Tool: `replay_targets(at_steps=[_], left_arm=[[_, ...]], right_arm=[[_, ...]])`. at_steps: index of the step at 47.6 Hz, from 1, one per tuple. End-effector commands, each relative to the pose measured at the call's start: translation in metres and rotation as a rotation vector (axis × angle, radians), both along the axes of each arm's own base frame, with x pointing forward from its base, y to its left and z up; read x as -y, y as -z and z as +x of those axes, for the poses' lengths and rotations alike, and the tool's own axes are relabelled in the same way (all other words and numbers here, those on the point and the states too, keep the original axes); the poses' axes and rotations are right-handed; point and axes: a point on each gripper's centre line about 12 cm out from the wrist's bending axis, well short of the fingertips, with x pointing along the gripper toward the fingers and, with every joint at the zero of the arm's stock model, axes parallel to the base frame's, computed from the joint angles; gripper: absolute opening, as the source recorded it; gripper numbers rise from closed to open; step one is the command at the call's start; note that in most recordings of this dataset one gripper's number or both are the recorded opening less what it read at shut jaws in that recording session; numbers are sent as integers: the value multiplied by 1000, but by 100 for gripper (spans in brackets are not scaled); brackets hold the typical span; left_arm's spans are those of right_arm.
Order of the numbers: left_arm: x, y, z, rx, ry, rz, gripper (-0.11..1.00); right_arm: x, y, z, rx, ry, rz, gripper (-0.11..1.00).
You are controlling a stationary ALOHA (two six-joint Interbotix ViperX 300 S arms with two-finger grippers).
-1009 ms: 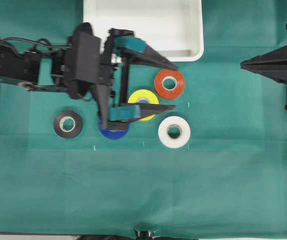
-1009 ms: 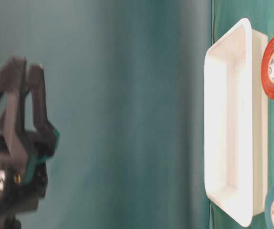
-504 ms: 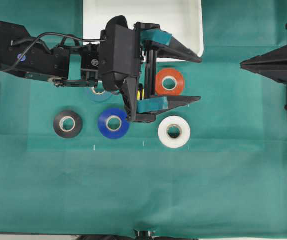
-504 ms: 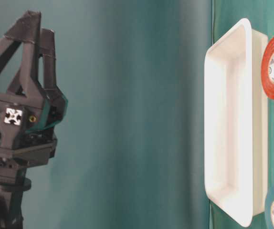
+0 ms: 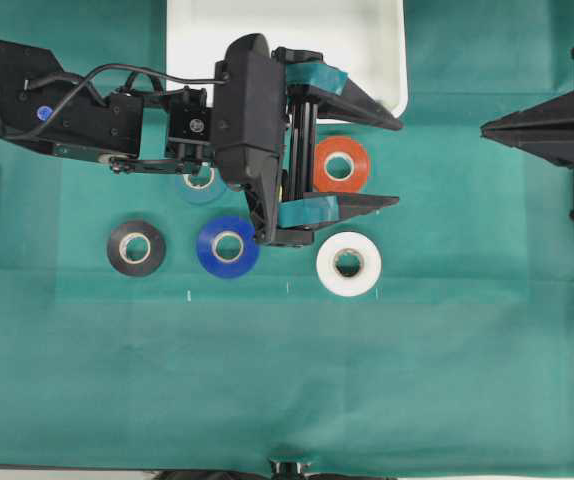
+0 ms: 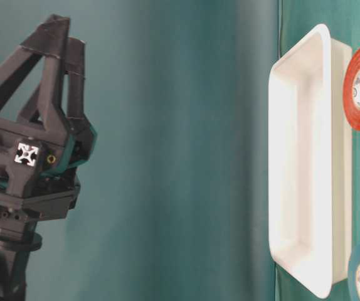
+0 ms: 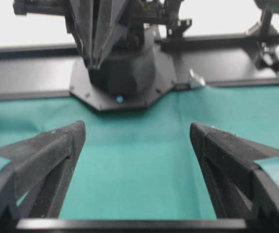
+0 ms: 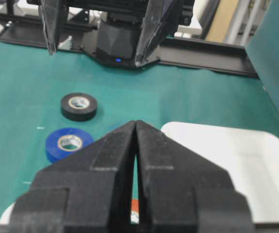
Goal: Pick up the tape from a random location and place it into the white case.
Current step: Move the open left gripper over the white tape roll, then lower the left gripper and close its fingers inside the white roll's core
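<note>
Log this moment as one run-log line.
left gripper: open, empty, above rolls | right gripper: shut, parked | tape: on cloth | white case: empty

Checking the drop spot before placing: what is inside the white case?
The visible part of the white case holds nothing; its middle and right are partly hidden under the left gripper.

My open left gripper hangs over the orange roll. The tape lies just beside my lower finger, bare cloth right and below it; blue roll left.
</note>
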Motion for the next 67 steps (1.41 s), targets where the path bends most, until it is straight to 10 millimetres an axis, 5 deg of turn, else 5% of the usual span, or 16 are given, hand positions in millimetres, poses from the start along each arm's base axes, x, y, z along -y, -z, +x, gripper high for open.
replay_targets(at_steps=[1,34,67], left_arm=[[3,-16,3,-25,4,-14,99],[10,-7,32,-671,-10,-30,99],[10,-12,37,-718,-12,-24,99]], right_arm=[[0,-10,3,18,-1,1,0],[-1,-7,4,2,-3,3,0],[-1,-5,4,-11,-3,3,0]])
